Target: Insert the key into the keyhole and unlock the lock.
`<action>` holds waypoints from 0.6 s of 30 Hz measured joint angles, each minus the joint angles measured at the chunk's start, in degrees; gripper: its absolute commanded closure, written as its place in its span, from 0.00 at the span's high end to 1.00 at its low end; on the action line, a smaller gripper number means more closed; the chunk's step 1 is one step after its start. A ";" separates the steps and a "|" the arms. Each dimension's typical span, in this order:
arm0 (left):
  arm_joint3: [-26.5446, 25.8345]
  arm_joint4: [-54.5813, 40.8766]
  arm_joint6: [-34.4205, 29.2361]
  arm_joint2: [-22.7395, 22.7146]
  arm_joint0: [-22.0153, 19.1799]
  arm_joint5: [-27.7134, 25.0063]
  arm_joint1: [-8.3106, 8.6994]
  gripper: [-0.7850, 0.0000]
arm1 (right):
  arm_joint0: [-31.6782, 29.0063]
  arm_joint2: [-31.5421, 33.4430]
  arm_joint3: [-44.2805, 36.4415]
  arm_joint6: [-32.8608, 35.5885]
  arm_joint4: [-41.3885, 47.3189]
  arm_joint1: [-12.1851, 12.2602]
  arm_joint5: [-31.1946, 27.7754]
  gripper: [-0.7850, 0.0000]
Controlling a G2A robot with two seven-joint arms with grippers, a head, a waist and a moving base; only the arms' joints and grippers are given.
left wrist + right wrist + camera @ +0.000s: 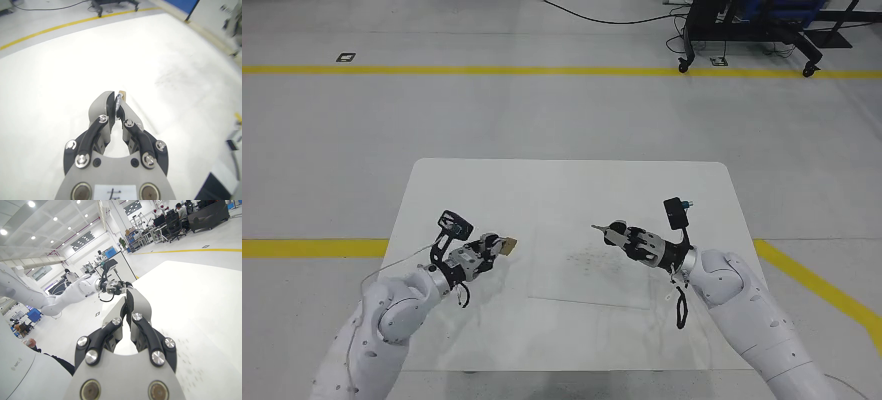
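Roughly between lock [506, 243] and key [599, 229], scuff marks [587, 262] on white table [572, 185].

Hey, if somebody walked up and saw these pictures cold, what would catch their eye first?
Above the white table, the left claw is shut on a brass lock, pinching its silver shackle. Facing it, the right claw is shut on a thin silver key. The key and the lock point toward each other with a clear gap between them.
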 measured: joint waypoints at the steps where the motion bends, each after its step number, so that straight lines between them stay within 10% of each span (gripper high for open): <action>1: 3.54 -7.36 -0.20 0.82 -1.93 -3.78 -0.24 0.00 | 0.00 0.00 0.00 0.00 0.00 0.00 0.00 0.00; 8: 19.82 -36.91 -6.85 6.48 -12.87 -10.81 -1.52 0.00 | 0.00 0.00 0.00 0.00 0.00 0.00 0.00 0.00; 18: 19.99 -39.53 -6.94 7.68 -12.27 -10.12 -1.86 0.00 | 0.00 0.00 0.00 0.00 0.00 0.00 0.00 0.00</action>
